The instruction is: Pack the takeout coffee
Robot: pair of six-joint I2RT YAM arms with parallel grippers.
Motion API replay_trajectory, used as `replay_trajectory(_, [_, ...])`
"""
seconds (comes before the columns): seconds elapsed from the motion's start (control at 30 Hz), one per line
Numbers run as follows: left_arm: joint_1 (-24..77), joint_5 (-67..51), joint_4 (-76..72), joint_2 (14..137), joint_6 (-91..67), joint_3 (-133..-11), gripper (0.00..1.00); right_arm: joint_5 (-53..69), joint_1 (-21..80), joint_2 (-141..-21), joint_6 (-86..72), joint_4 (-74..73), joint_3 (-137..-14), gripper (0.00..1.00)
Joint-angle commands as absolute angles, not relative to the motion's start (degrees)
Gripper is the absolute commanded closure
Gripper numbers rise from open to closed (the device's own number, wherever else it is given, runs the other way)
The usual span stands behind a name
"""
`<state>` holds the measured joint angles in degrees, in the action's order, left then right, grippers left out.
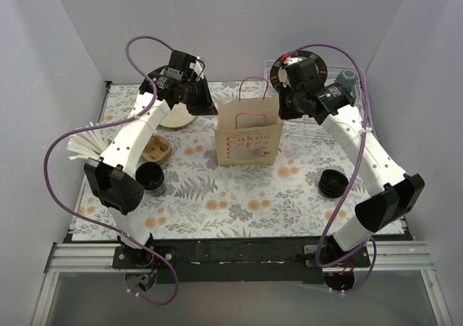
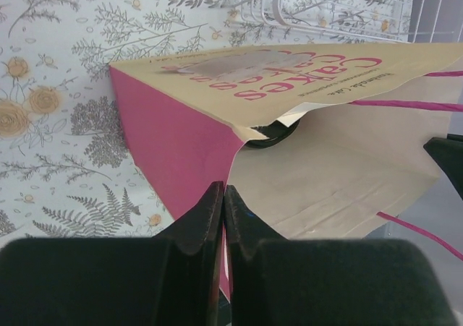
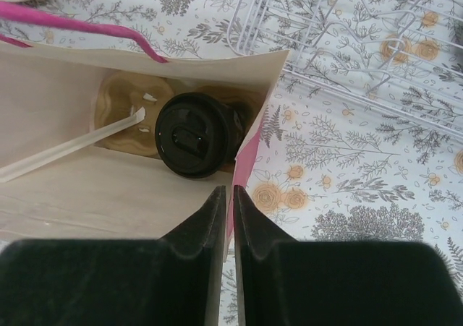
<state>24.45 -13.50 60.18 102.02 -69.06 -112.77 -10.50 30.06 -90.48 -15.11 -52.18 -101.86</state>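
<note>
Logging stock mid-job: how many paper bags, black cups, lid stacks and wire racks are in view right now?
paper bag: 1
black cups: 2 (takeout coffee inside the bag, lidless cup outside it)
stack of black lids: 1
wire rack: 1
total: 5

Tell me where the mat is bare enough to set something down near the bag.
Widest bare patch: the mat in front of the bag, between the lidless cup and the lid stack. A smaller one sits right of the bag. Crowded: left of the bag, with plate, carrier and left arm; back right, the rack.
</note>
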Motion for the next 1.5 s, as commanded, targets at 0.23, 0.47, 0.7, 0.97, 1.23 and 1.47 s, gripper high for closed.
replay_trajectory(0.23, [24.7,-11.43,62.66,98.52,-71.72,-113.28,0.6,-10.72,29.88,-87.27,-16.08,-53.61,-102.21,0.72])
replay_trajectory(0.47, [24.61,-8.97,63.02,99.05,-70.66,-118.03,0.45,-10.99,29.88,-86.93,-15.91,-56.51,-107.13,0.56])
replay_trajectory(0.7, [24.61,-6.95,58.46,96.25,-70.14,-118.83,0.02,-10.55,29.88,-83.77,-15.29,-54.33,-107.58,0.2])
replay_trajectory(0.97, [24.61,-8.96,38.7,82.9,-66.8,-104.97,0.02,-5.72,29.88,-73.4,-14.77,-42.46,-100.29,0.04])
replay_trajectory(1.23, [24.61,-14.15,20.49,67.43,-68.73,-85.54,0.02,-2.55,29.88,-66.64,-15.64,-41.58,-96.08,0.02])
replay_trajectory(1.47, [24.61,-16.79,17.93,60.66,-70.05,-77.27,0.02,-0.35,29.88,-57.22,-17.49,-32.26,-84.47,0.02])
